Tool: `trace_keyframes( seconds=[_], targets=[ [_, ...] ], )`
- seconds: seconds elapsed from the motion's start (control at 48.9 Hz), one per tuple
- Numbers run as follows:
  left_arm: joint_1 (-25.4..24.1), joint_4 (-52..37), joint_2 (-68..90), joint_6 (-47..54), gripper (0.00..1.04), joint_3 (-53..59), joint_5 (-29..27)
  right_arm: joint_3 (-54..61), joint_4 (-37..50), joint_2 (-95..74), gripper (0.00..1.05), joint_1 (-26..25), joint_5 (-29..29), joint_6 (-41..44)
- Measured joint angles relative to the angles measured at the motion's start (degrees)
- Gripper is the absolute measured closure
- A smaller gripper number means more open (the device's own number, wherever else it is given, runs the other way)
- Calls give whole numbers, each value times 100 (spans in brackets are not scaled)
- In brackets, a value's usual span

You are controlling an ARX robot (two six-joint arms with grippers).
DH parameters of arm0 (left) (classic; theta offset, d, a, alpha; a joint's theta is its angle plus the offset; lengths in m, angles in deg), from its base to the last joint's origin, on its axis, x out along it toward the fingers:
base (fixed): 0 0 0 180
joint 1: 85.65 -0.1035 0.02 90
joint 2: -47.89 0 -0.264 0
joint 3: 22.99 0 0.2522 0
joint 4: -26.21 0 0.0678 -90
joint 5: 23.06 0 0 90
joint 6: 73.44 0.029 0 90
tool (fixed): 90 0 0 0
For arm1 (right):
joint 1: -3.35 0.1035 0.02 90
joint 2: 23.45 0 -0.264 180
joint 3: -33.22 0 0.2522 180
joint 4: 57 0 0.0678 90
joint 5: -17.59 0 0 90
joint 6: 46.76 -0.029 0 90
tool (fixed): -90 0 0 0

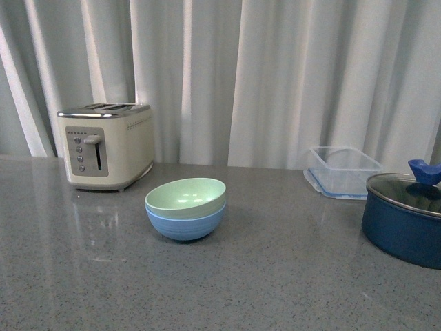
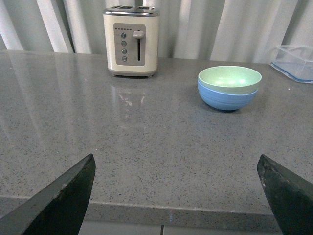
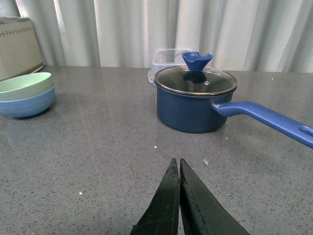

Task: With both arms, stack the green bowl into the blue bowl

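Resting nested on the grey speckled counter [image 1: 289,276] before white curtains [image 1: 275,76], bowls lie untouched; left gripper [image 2: 178,196] spread, right gripper [image 3: 179,169] closed empty.

Looks like a kitchen setup, probably a staged one. There's a grey speckled countertop [image 1: 275,276] with a cream two-slot toaster [image 1: 107,146] at the back, a navy pot [image 3: 194,100] with a glass lid, and a clear plastic food container [image 1: 342,172] beyond it. White curtains [image 1: 275,76] hang right behind the counter instead of a wall.
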Motion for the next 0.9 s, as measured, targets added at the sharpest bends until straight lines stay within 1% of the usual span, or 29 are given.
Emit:
trace_keyframes(
  seconds=[0.02, 0.266, 0.286, 0.409, 0.429, 0.47, 0.552, 0.593, 0.633, 0.654, 0.695, 0.899],
  targets=[
    [0, 0, 0, 0, 7, 0, -2, 0, 0, 0, 103, 0, 0, 9],
    [0, 0, 0, 0, 7, 0, 0, 0, 0, 0, 67, 0, 0, 7],
    [0, 0, 0, 0, 7, 0, 0, 0, 0, 0, 65, 0, 0, 7],
    [0, 0, 0, 0, 7, 0, 0, 0, 0, 0, 44, 0, 0, 7],
    [0, 0, 0, 0, 7, 0, 0, 0, 0, 0, 42, 0, 0, 7],
    [0, 0, 0, 0, 7, 0, 0, 0, 0, 0, 35, 0, 0, 7],
    [0, 0, 0, 0, 7, 0, 0, 0, 0, 0, 21, 0, 0, 7],
    [0, 0, 0, 0, 7, 0, 0, 0, 0, 0, 12, 0, 0, 7],
    [0, 0, 0, 0, 7, 0, 0, 0, 0, 0, 8, 0, 0, 2],
    [0, 0, 0, 0, 7, 0, 0, 0, 0, 0, 8, 0, 0, 2],
    [0, 0, 0, 0, 7, 0, 0, 0, 0, 0, 10, 0, 0, 4],
    [0, 0, 0, 0, 7, 0, 0, 0, 0, 0, 10, 0, 0, 4]
  ],
)
